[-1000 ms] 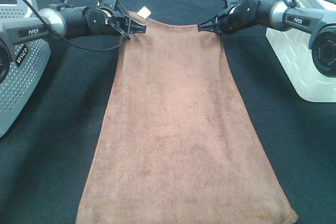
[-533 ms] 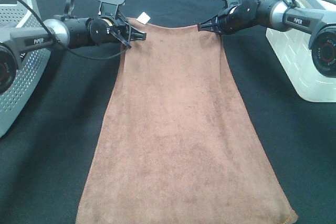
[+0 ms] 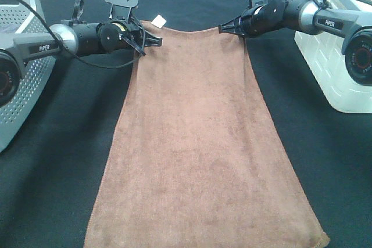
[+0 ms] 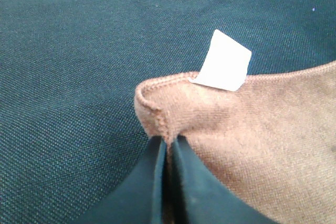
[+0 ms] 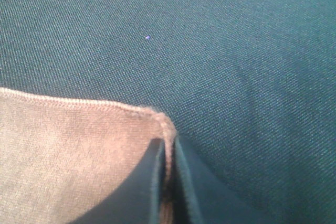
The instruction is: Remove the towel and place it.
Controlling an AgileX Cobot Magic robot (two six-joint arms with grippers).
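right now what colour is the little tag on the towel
White, on the brown towel; the tag shows best in the left wrist view.

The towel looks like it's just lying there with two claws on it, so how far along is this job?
Done so far: both far corners are pinched. The left gripper is shut on the towel by the white tag, and the right gripper clamps the other corner. In hand: the far edge stretches between them. Left: most of the towel lies flat on the black cloth, so letting go of it remains.

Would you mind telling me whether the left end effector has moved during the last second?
Yes: the left end effector moved slightly down.
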